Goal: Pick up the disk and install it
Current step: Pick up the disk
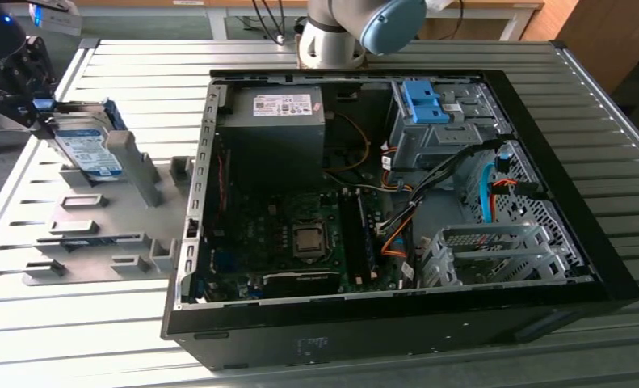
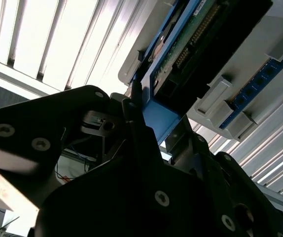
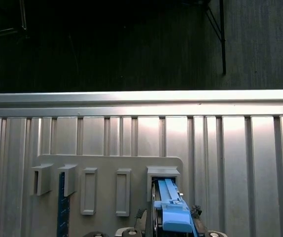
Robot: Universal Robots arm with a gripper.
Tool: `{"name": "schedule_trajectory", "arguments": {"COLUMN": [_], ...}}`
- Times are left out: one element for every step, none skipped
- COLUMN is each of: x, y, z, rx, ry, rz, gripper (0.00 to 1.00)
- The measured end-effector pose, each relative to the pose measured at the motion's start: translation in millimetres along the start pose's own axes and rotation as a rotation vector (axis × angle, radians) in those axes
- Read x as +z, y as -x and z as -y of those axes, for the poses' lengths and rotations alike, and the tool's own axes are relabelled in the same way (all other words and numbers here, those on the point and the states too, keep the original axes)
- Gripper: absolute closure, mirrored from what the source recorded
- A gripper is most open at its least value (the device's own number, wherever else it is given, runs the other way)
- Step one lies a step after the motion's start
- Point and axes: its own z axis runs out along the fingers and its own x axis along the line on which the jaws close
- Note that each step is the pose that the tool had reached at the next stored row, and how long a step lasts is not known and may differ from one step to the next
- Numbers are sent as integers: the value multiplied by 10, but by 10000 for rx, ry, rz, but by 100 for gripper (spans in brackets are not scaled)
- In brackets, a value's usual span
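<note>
Black hand (image 2: 156,123) clamped on disk (image 2: 191,37) by its blue rail, lower end hidden in grey holder (image 1: 136,166) slot

This looks like a robotics lab or test workshop, though little of the room beyond shows. The counter (image 1: 103,356) is ribbed aluminium profile, with a robot arm's base (image 1: 335,40) mounted at its far edge. On it lies an opened desktop computer case (image 1: 384,343), motherboard and cables bare, beside a grey slotted fixture plate (image 1: 103,255) where the disk (image 1: 87,149) stands on edge. Wooden furniture (image 1: 594,32) lines the back.
</note>
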Motion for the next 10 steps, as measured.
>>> {"name": "schedule_trajectory", "arguments": {"x": [0, 0, 0, 0, 0, 0, 0, 0, 0, 0], "y": [0, 0, 0, 0, 0, 0, 0, 0, 0, 0], "z": [0, 0, 0, 0, 0, 0, 0, 0, 0, 0], "rx": [0, -1, -2, -2, -2, -3, -4, -5, -5, -6], "ry": [0, -1, 0, 0, 0, 0, 0, 0, 0, 0], "rz": [0, 1, 0, 0, 1, 0, 0, 0, 0, 0], "gripper": [55, 55, 55, 55, 55, 55, 57, 63, 64, 64]}}
